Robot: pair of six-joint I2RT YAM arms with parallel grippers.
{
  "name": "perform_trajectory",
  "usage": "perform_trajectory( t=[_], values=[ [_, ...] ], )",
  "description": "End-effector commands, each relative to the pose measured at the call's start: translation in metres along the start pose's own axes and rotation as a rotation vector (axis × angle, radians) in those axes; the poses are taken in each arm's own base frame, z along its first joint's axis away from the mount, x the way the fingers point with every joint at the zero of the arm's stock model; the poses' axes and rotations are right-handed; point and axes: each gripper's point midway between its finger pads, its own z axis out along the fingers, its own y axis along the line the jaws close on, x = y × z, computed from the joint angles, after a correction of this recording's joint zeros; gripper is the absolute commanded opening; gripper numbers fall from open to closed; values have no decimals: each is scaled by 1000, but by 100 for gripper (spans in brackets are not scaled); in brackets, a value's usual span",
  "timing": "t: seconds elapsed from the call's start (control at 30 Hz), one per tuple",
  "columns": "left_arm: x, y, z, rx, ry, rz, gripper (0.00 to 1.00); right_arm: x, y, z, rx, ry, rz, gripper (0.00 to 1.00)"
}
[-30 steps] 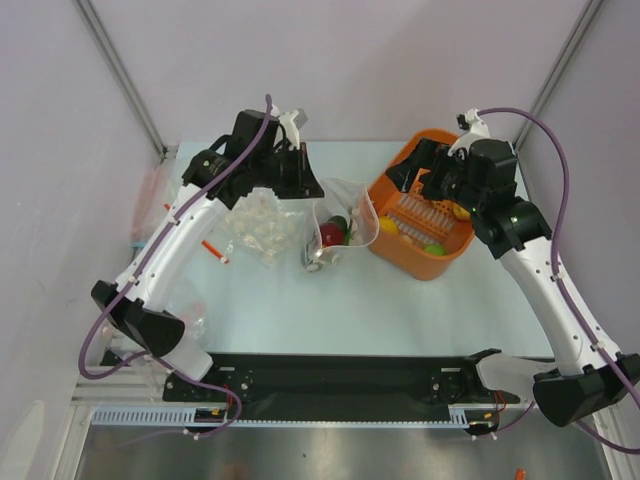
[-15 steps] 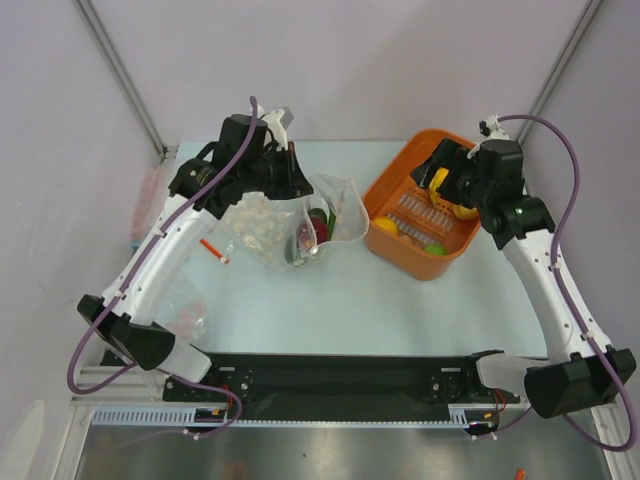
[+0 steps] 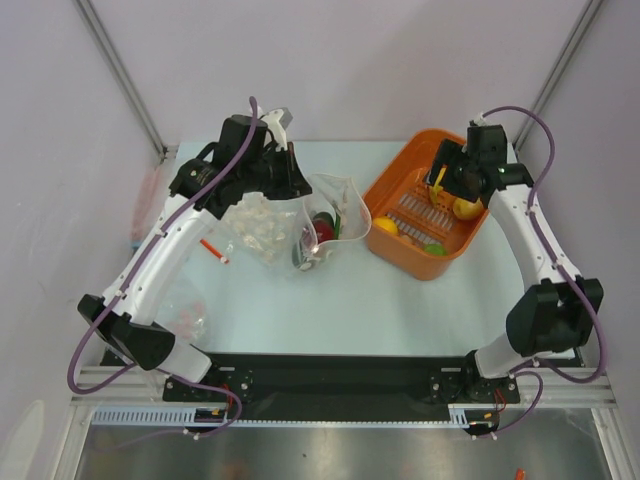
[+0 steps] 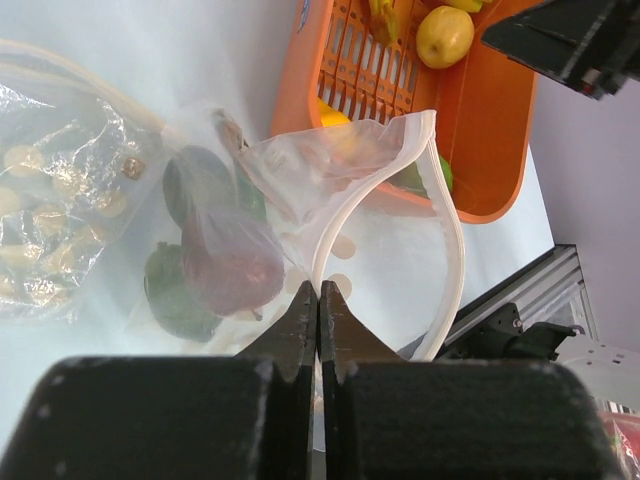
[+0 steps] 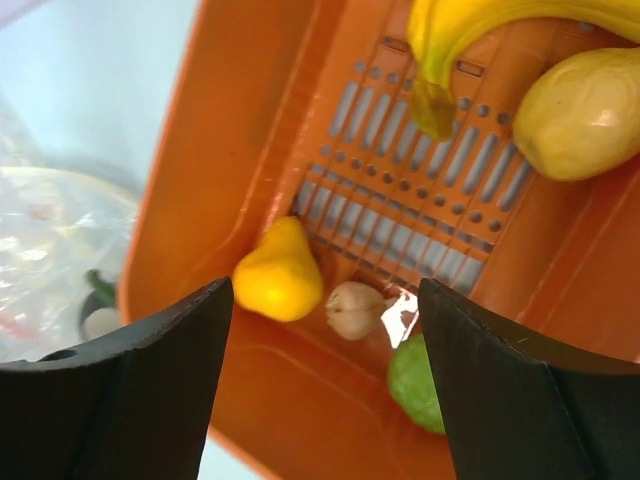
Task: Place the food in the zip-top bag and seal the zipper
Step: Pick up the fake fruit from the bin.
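My left gripper (image 3: 296, 192) is shut on the mouth edge of the dotted zip-top bag (image 3: 328, 215), holding it up and open; in the left wrist view the jaws (image 4: 320, 292) pinch the white zipper strip (image 4: 445, 215). Inside the bag lie a dark red apple (image 4: 232, 265) and a green avocado (image 4: 172, 290). My right gripper (image 3: 443, 182) hangs open and empty over the orange basket (image 3: 388, 178). Below its jaws (image 5: 325, 290) lie a yellow pear (image 5: 278, 275), a garlic bulb (image 5: 355, 308) and a lime (image 5: 418, 380). A banana (image 5: 470, 35) and a pale lemon (image 5: 585, 110) lie further back.
A second clear bag with pale round pieces (image 3: 255, 225) lies just left of the dotted bag. A small red-orange item (image 3: 213, 247) and a crumpled clear bag (image 3: 185, 315) lie at the left. The basket's wall (image 4: 500, 130) stands close to the bag's mouth.
The left gripper lifted the bag's mouth and swung it slightly left, then held still. The right arm swung round over the basket, its gripper now above the basket's middle.
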Motion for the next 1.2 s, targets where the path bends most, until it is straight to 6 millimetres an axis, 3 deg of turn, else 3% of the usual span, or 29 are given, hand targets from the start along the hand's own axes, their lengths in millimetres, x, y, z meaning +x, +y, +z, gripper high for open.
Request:
perform_trajectory(
  t=[0.0,0.23,0.57,0.8,1.0,1.03,1.07,1.17],
  values=[
    [-18,-9,-16,42,-85,27,0,-10,-7,14,42,15,-79,80],
    [-18,-9,-14,46,-93,30,0,-1,-36,69,171,113,-168,78],
    [-14,-13,-6,82,-96,18,0,10,-58,143,218,202,-209,72],
    [-14,-11,-5,77,-90,23,0,12,-68,178,247,221,-208,68],
    [-13,-9,-6,63,-76,33,0,17,-79,187,295,243,-227,43],
    [-13,-9,-6,64,-76,35,0,18,-80,186,298,247,-224,36],
    [-12,-9,-5,63,-71,39,0,18,-79,185,294,248,-223,20],
    [-13,-10,-5,63,-68,45,0,10,-67,174,242,219,-215,4]
  ],
)
